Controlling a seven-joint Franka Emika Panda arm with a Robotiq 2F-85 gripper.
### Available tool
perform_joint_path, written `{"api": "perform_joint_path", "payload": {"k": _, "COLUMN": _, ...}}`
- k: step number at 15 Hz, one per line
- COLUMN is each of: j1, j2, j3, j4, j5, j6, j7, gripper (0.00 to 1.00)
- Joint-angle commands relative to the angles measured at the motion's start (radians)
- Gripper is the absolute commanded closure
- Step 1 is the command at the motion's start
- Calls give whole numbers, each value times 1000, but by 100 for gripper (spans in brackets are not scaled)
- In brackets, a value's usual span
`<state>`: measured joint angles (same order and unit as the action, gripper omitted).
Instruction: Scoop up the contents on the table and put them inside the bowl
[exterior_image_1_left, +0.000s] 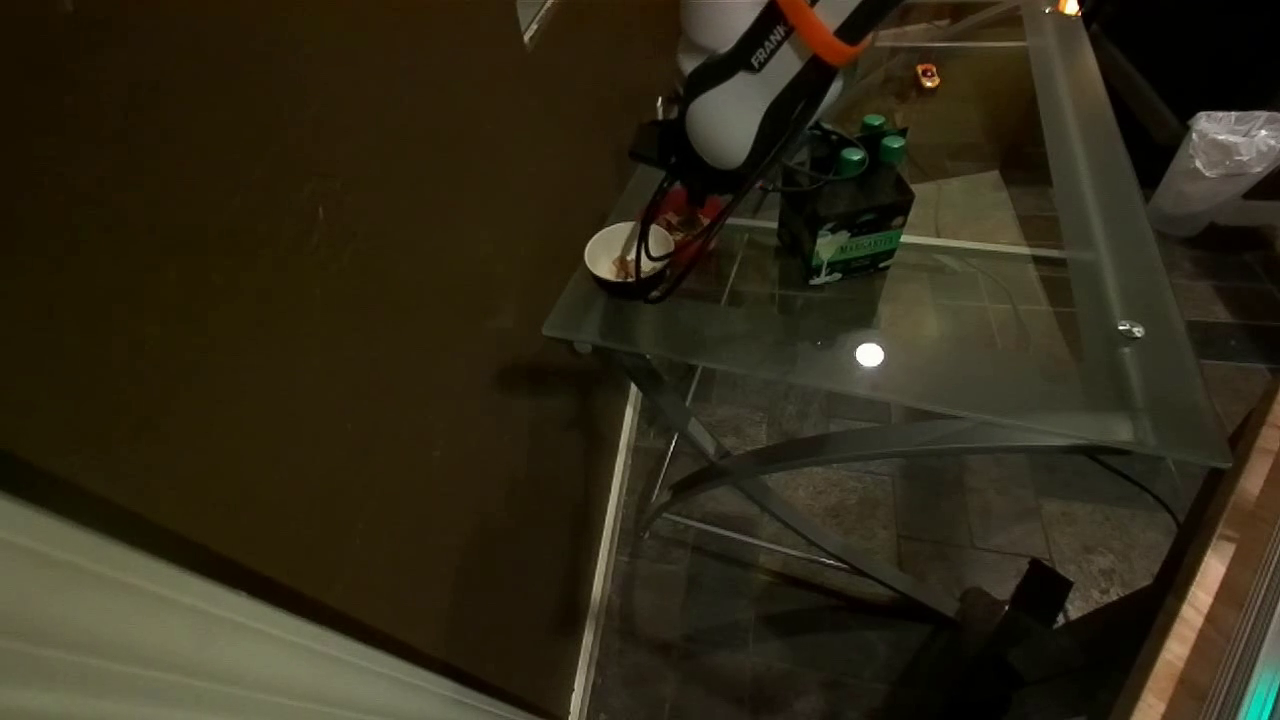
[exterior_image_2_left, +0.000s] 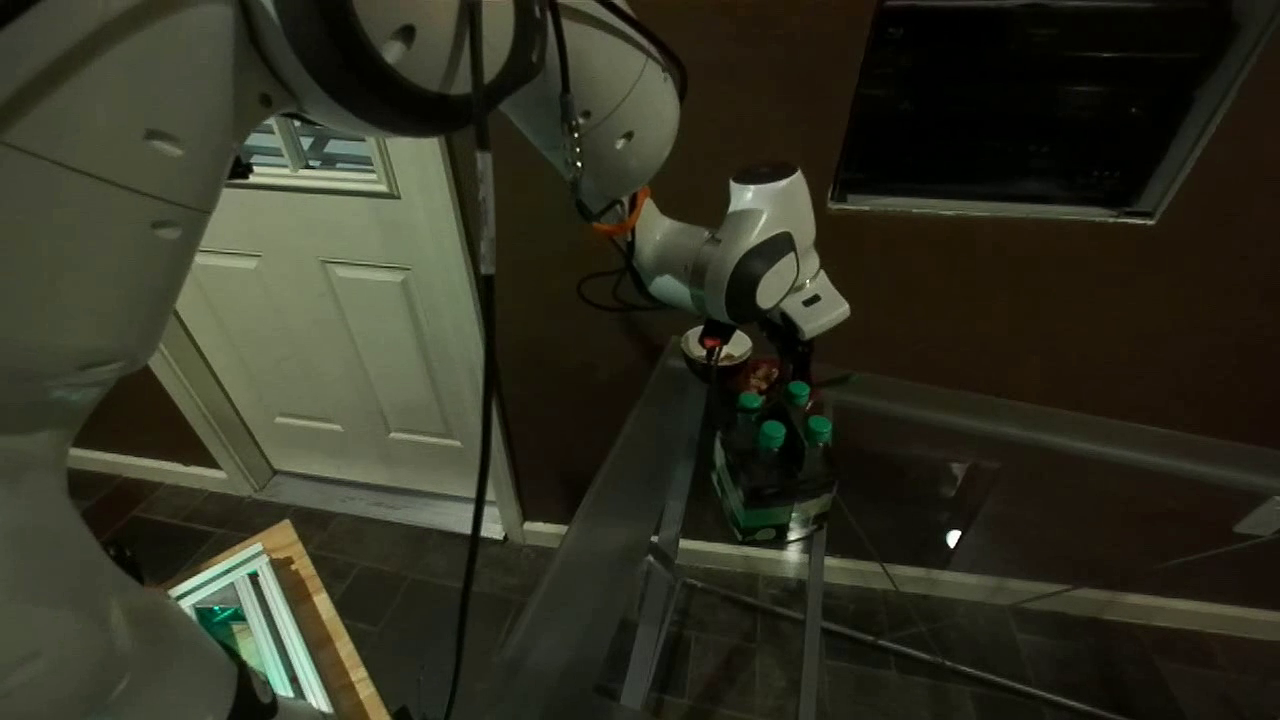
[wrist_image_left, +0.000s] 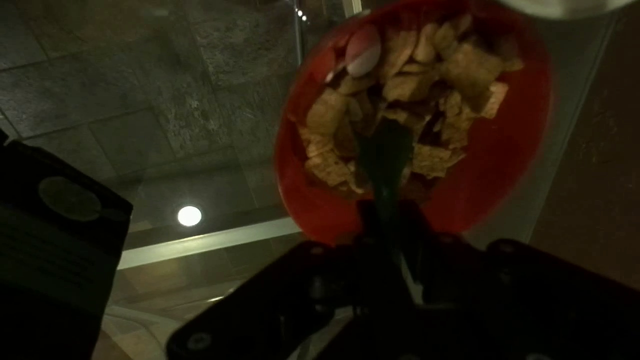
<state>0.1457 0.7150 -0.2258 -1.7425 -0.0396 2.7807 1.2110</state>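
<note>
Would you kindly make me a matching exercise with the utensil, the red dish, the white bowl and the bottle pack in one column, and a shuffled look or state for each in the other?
Column one
1. Utensil
2. Red dish
3. White bowl
4. Bottle pack

Column two
A. Pale inside, with some food pieces at the bottom
B. Topped with green caps
C. Clasped in the gripper
D. Heaped with food flakes

Right pairs: 1-C, 2-D, 3-A, 4-B
</note>
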Motion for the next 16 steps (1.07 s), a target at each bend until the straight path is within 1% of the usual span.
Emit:
{"api": "perform_joint_path", "payload": {"k": 1, "j1": -70, "j2": -14, "j3": 81, "j4": 9, "j5": 94, "j6": -45, "j7": -78, "gripper": 96}}
{"api": "perform_joint_path", "payload": {"k": 6, "j1": -123, "j2": -14, "j3": 134, "j4": 32, "j5": 180, "j6": -89, "j7": -138, "gripper": 96}}
{"api": "perform_joint_path", "payload": {"k": 16, "j1": -169, "j2": -26, "j3": 164, "j4": 62, "j5": 265, "j6": -151, "j7": -201, "gripper": 96}}
